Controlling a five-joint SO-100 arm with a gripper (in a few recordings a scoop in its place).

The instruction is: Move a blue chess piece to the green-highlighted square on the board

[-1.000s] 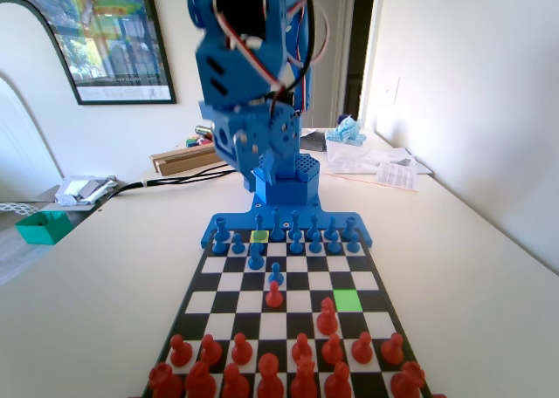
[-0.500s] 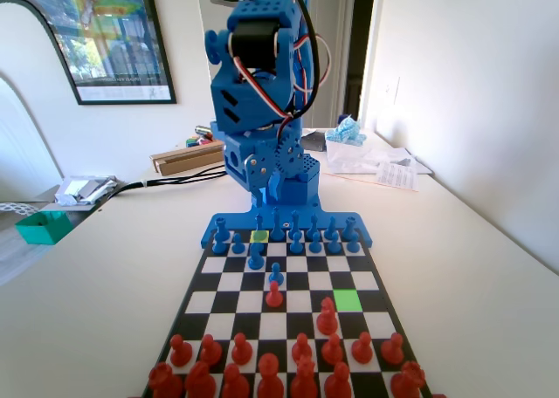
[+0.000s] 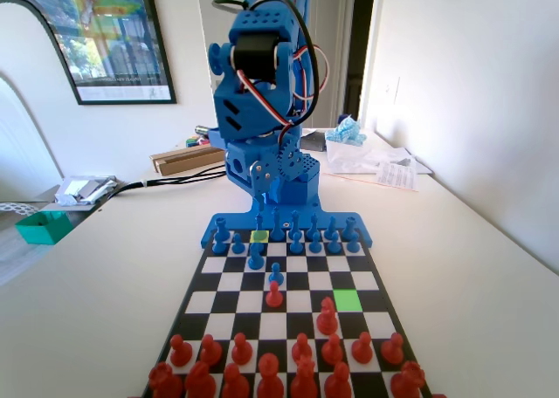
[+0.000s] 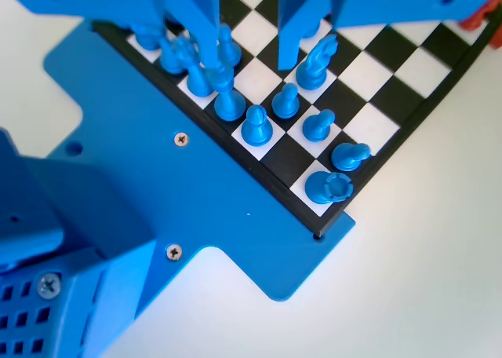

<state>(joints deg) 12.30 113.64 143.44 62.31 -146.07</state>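
While the blue two-finger gripper [image 3: 262, 181] hangs folded near the arm's base in the fixed view, the bright lime-green square [image 3: 348, 300] lies well apart; it should come down squarely.

In the wrist view, the jaws stand spread, empty, above a small glossy blue plastic piece [image 4: 256, 126] on the checkered board [image 4: 376, 67].

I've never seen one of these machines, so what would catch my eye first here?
Probably the tall blue arm towering at the far end of the board in the fixed view. Next, the green-highlighted square glowing right of centre, beside red pieces. In the wrist view, the gripper hangs open over blue pieces.
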